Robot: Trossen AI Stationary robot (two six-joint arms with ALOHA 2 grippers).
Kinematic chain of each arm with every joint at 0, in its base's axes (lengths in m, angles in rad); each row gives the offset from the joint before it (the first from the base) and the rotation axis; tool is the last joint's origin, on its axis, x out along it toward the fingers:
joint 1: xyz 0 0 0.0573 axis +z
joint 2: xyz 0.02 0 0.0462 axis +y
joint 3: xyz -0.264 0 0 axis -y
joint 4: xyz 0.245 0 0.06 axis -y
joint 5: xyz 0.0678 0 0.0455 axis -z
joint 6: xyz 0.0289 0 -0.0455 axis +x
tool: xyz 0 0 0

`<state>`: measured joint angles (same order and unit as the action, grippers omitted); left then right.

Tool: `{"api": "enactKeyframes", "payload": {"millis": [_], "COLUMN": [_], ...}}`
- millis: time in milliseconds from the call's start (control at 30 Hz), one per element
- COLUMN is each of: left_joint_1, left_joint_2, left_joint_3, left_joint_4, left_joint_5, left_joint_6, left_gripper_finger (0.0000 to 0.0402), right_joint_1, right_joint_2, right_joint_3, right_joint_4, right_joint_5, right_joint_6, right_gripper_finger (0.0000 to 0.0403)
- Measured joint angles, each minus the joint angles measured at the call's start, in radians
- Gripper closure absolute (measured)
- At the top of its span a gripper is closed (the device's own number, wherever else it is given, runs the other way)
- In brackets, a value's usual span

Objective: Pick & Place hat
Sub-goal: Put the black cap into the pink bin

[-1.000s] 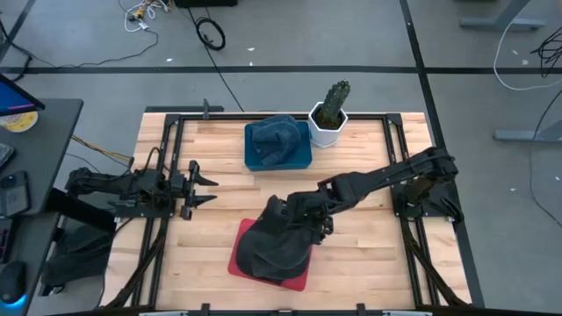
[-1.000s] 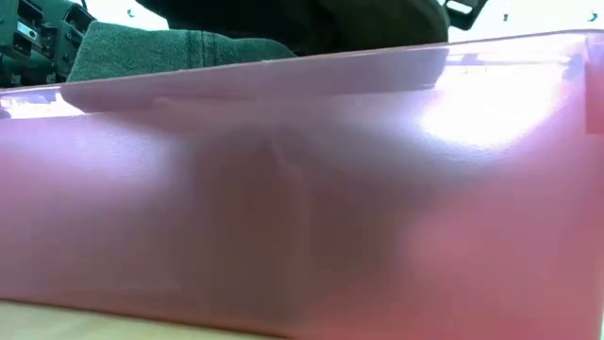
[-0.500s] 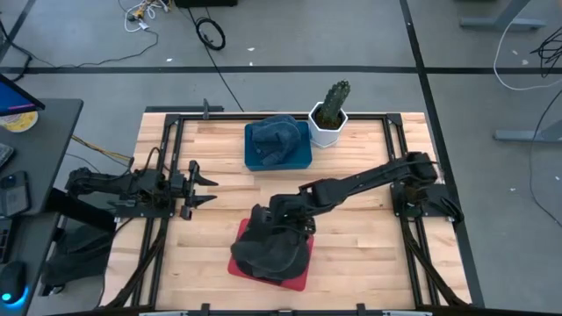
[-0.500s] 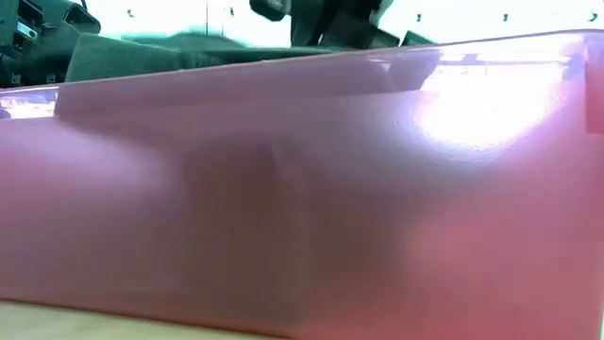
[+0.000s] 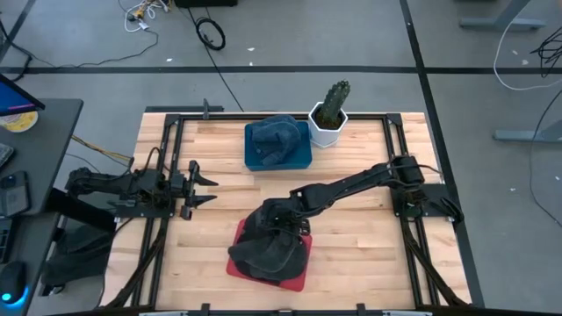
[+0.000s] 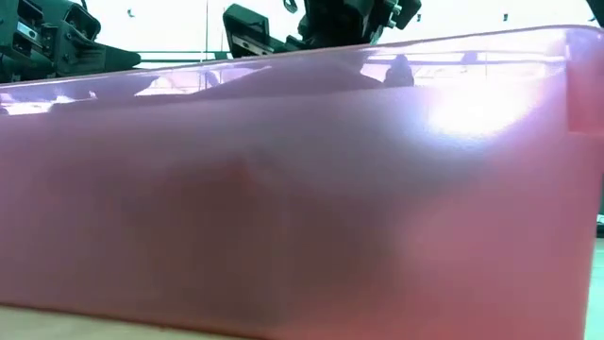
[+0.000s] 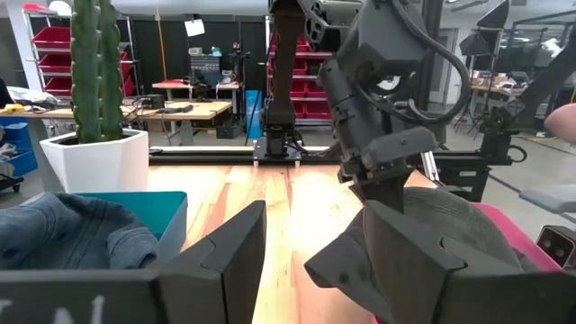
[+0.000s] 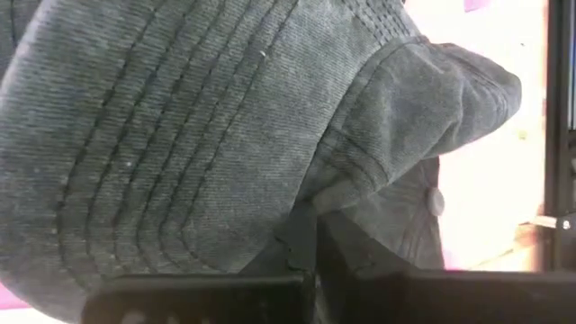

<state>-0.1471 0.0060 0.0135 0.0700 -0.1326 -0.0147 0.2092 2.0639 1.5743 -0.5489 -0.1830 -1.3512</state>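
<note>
The right arm reaches across the table from the right side, and the right gripper (image 5: 283, 221) is down at the dark hat (image 5: 268, 247), with its fingers pressed together on the cloth of the hat. The hat lies in the red tray (image 5: 294, 279) at the near middle of the table (image 5: 351, 237), and it covers most of the tray, so only the red edges show around it. From the right wrist camera I see the stitched brim of the hat (image 8: 207, 135) very close, filling nearly the whole picture, with the tray bright pink behind it.

The left arm waits at the left side of the table, and the left gripper (image 5: 200, 183) has its fingers partly open and holds nothing. It is well apart from the hat.

At the far side of the table there is a blue tray (image 5: 299, 156) with a piece of blue cloth (image 5: 274, 136) in it. Just beside it, to the right, a cactus (image 5: 333, 103) stands upright in a white pot (image 5: 327, 130).
</note>
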Motion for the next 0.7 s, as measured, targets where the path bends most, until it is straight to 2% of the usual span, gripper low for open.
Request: {"api": "enactKeyframes", "payload": {"millis": [367,533,700], "left_joint_1": [0.000,0.000,0.000], "left_joint_2": [0.000,0.000,0.000], "left_joint_3": [0.000,0.000,0.000], "left_joint_4": [0.000,0.000,0.000], "left_joint_5": [0.000,0.000,0.000], "left_joint_6": [0.000,0.000,0.000], "left_gripper_finger": [0.0209,0.0209,0.0209], "right_joint_1": [0.008,0.021,0.043], "right_joint_2": [-0.163,-0.194,-0.155], "right_joint_3": [-0.007,-0.006,-0.005], "right_joint_4": [0.025,0.028,0.008], "right_joint_5": [0.080,0.034,-0.038], "right_joint_6": [-0.033,-0.025,-0.019], "right_gripper_finger": [0.0403,0.0403,0.0403]}}
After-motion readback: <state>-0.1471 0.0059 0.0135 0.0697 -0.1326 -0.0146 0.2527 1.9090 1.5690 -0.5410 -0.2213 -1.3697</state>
